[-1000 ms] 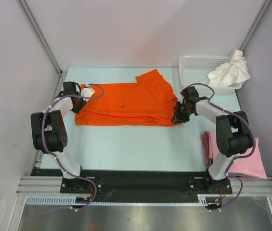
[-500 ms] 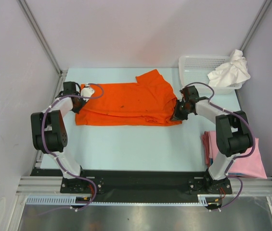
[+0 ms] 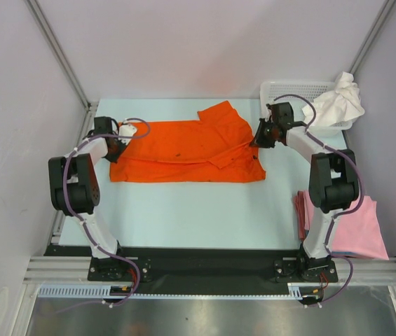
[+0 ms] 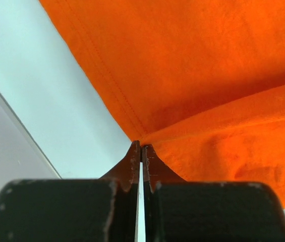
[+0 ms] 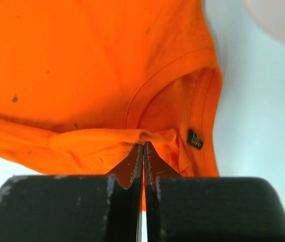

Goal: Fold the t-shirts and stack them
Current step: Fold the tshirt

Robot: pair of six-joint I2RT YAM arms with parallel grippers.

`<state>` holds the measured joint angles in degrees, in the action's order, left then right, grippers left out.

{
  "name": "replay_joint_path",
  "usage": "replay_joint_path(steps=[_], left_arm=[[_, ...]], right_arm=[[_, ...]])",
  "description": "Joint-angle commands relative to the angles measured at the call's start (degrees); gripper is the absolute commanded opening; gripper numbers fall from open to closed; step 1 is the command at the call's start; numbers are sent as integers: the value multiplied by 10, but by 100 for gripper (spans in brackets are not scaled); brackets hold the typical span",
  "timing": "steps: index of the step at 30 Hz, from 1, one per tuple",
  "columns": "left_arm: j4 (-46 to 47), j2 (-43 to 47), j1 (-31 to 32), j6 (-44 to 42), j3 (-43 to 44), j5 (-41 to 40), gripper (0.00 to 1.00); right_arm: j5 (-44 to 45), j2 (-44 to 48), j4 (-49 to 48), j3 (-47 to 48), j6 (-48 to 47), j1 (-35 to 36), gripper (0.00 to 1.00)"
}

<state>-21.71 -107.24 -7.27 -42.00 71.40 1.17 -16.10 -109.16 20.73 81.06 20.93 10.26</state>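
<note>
The bright orange t-shirt [image 3: 183,150] lies spread across the middle of the table. My left gripper [image 3: 118,142] is shut on its left edge; in the left wrist view the tips [image 4: 141,147] pinch a hem fold of the orange cloth [image 4: 208,65]. My right gripper [image 3: 258,138] is shut on a fold at the shirt's right end by the collar; the right wrist view shows the tips [image 5: 143,144] clamping orange cloth [image 5: 81,60] next to the neck label [image 5: 195,139]. A white t-shirt [image 3: 336,103] hangs over the basket. Pale pink t-shirts [image 3: 352,225] lie at the near right.
The white lattice basket [image 3: 282,94] stands at the back right, just beyond my right gripper. Grey walls and metal posts enclose the table at left, back and right. The pink shirts sit beside the right arm's base.
My right gripper has moved toward the far side of the table, up beside the basket, taking the shirt's right-end fold with it. The left gripper has barely moved.
</note>
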Motion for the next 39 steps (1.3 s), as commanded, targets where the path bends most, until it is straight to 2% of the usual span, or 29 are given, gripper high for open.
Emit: replay_joint_path(steps=[1,8,10,11,12,13,14,15,16,17,19,21,25,27,30,33,39], left_arm=[[13,-14,-6,17,30,-10,0],[28,-34,-5,37,41,-49,1],[29,-34,-5,41,43,-48,5],[33,-33,-5,49,44,-48,12],[35,-32,-5,53,45,-49,32],[42,-29,-5,58,45,-52,42],[47,-25,-5,67,45,-63,50],[52,-22,-5,73,45,-68,60],[58,-16,-5,77,46,-71,62],[57,2,-5,86,45,-71,63],[47,31,-6,84,26,-49,64],[42,90,-5,52,-5,5,62],[24,157,-4,-38,-118,49,54],[17,160,-3,-82,-144,46,53],[12,151,1,-115,-182,40,58],[37,144,10,-133,-198,31,63],[85,97,31,-145,-210,-10,64]], right_arm=[[10,-34,-18,38,-1,-5,0],[4,-76,-45,68,14,-11,0],[11,-82,-44,77,12,-11,0],[16,-84,-44,80,10,-10,1],[22,-83,-42,82,8,-11,6],[33,-83,-41,87,7,-10,14],[36,-78,-32,90,1,-10,29],[41,-75,-25,95,-4,-11,34],[54,-69,-17,96,-8,-9,38],[62,-62,0,96,-13,-7,44],[86,-32,20,87,-25,-5,47],[102,9,47,51,-27,-4,49],[134,72,63,-46,-18,-4,50],[131,85,65,-98,-12,-5,50],[116,105,49,-155,-2,2,51],[106,105,30,-177,4,5,52],[80,78,-10,-190,17,4,52]])
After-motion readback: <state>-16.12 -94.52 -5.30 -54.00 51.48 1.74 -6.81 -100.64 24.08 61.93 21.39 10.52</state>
